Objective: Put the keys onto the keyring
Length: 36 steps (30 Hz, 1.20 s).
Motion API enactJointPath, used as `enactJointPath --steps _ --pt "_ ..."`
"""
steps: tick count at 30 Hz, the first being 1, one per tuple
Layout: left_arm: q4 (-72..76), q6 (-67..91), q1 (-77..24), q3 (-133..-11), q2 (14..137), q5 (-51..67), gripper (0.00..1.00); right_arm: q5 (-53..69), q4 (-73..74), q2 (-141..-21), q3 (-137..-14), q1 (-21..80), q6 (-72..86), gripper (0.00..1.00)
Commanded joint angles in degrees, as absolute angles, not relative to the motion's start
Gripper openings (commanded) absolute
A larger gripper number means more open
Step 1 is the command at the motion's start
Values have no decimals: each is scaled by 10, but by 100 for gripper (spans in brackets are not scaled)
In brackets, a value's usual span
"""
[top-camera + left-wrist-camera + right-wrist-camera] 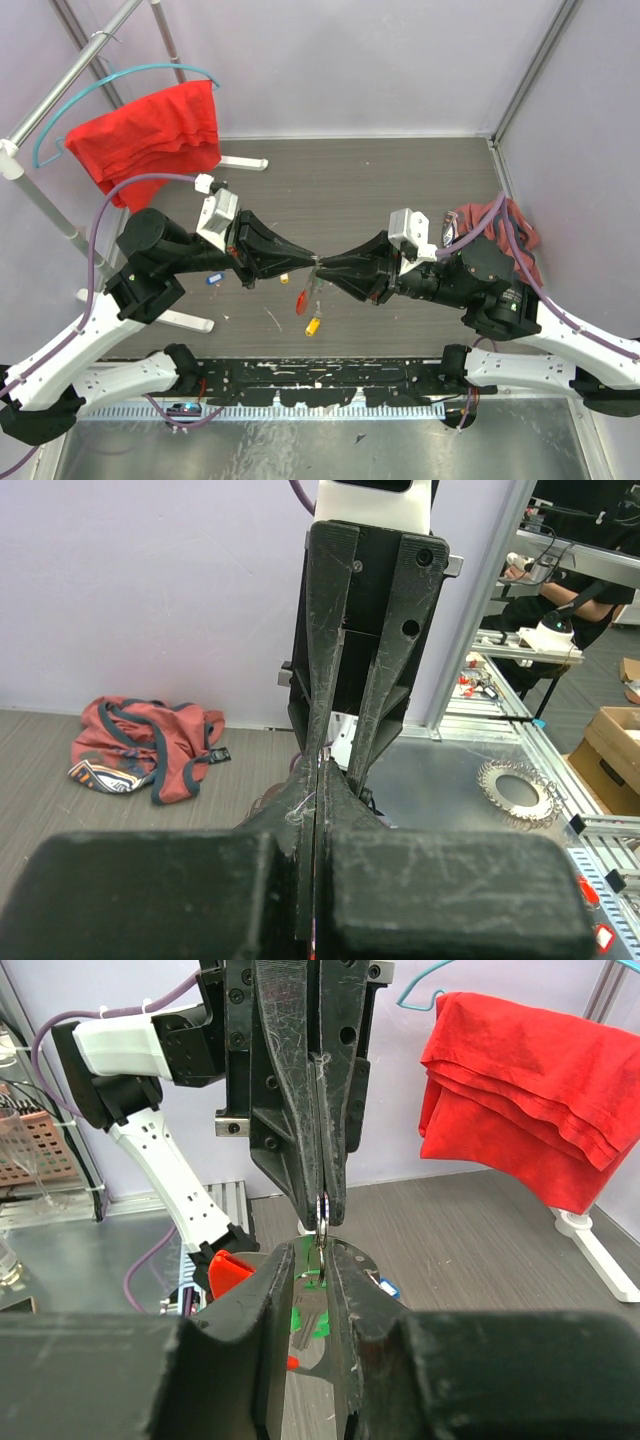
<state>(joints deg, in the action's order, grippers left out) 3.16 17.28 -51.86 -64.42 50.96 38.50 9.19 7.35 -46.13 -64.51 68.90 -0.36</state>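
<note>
Nearest, right gripper (pixel 313 1260) is straddling green-tagged key (pixel 308 1274) low-centre in its wrist view, clamped or loose cannot tell, while left gripper (pixel 322 1216) is clenching on keyring (pixel 300 299) at top view's centre, its red bar showing just beneath the meeting tips.

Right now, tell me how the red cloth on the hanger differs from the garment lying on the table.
The cloth is plain bright red; the garment is faded red with dark trim. The cloth hangs folded over a hanger; the garment lies crumpled on the table. Both are reddish fabric.
</note>
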Motion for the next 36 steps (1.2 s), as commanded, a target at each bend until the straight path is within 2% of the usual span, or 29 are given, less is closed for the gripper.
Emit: enactJointPath --steps 1,9,16,20,30,36 --pt "60 180 -517 -641 510 396 0 94 38 -459 -663 692 -8 25" --pt "62 182 -517 -640 513 400 0 88 35 -462 -663 692 -10 20" --pt "62 182 -517 -640 514 402 0 83 43 -462 -664 691 -11 3" --pt "59 184 -517 -641 515 407 1 83 56 -463 -674 692 -14 1" --pt "-17 148 -517 -667 511 418 27 65 196 -478 -743 692 -36 1" --pt "-143 78 -517 -718 518 408 35 34 338 -502 -812 692 -44 1"
